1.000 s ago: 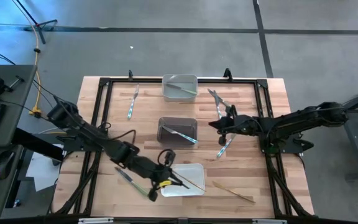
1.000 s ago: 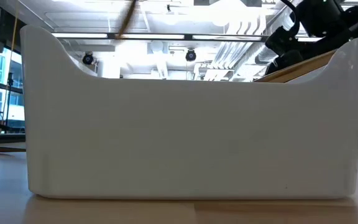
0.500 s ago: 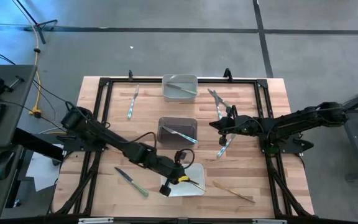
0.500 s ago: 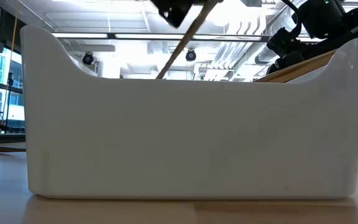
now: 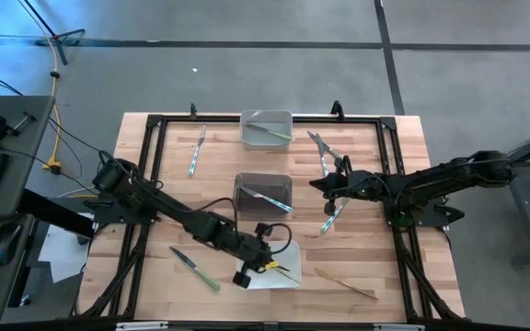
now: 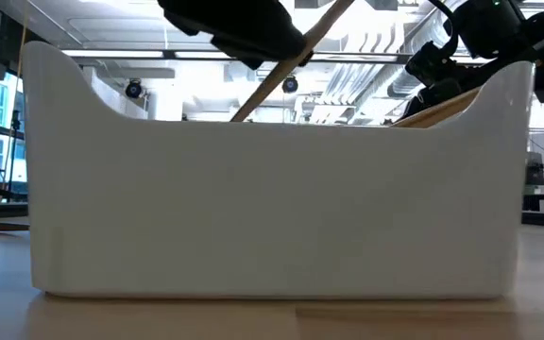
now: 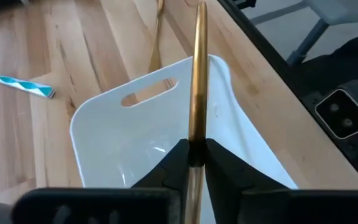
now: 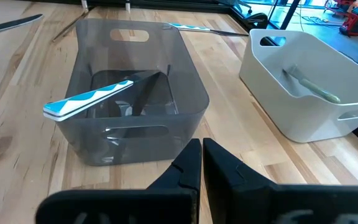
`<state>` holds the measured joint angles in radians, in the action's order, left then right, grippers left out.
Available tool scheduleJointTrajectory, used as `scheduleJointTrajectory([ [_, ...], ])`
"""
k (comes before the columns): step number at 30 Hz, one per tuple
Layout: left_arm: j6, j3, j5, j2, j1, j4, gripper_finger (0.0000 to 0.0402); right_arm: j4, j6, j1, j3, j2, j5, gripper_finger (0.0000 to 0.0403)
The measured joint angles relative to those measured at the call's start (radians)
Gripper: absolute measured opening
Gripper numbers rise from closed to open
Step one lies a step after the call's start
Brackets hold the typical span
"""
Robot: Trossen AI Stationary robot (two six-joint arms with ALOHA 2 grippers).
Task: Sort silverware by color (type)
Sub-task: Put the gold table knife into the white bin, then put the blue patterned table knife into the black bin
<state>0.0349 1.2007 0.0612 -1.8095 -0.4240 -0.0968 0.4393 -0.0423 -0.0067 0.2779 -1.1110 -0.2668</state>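
Observation:
My left gripper (image 5: 265,260) (image 7: 196,155) is over the white bin (image 5: 288,276) (image 6: 272,208) at the table's near side, shut on a gold metal utensil (image 7: 198,68). A second gold utensil (image 6: 434,110) lies on the table right of that bin. My right gripper (image 5: 324,185) (image 8: 201,155) hovers shut, right of the dark grey bin (image 5: 263,194) (image 8: 129,81), in which a pale blue utensil (image 8: 89,100) leans. An olive green utensil (image 8: 311,85) lies in the pale bin (image 5: 267,129) at the far edge. My left gripper pinches the gold utensil's shaft (image 7: 195,147) between its two fingers, the shaft running along the fingers and out past their tips. In the low view the utensil (image 6: 281,68) slants down from the gripper into the white bin; the bin wall hides its lower end.
Loose utensils lie on the table: a green one (image 5: 194,269) left of the white bin, a gold one (image 5: 346,282) right of it, a pale blue one (image 5: 196,152) far left, and a few (image 5: 326,153) (image 5: 332,217) around my right gripper. A black frame (image 5: 145,165) borders the table.
My left gripper has moved down over the white bin, carrying the gold utensil, whose lower end now dips behind the bin wall. The white bin has shifted slightly. My right arm has kept still.

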Motion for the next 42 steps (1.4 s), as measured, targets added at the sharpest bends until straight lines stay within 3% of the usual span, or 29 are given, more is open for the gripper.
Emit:
scheduleJointTrajectory([
  [9, 0.002, 0.0, 0.001, 0.0, 0.0, -0.033, 0.0085, 0.0, -0.001, 0.0, 0.0, 0.0, 0.0, 0.0],
  [17, 0.078, -0.001, 0.025, 0.024, -0.02, -0.119, 0.0066, -0.002, -0.002, 0.0, 0.0, 0.0, 0.0, 0.0],
  [24, 0.048, -0.136, 0.022, 0.031, -0.037, 0.037, 0.0004, -0.016, -0.018, 0.001, 0.001, 0.0, 0.0, 0.0],
  [33, 0.054, -0.315, 0.007, 0.196, -0.063, 0.312, 0.0001, 0.042, -0.01, 0.001, 0.002, -0.017, 0.039, 0.0],
  [42, -0.005, -0.691, 0.077, 0.364, -0.036, 0.752, 0.0, -0.059, 0.001, 0.021, 0.01, -0.015, 0.077, 0.0],
])
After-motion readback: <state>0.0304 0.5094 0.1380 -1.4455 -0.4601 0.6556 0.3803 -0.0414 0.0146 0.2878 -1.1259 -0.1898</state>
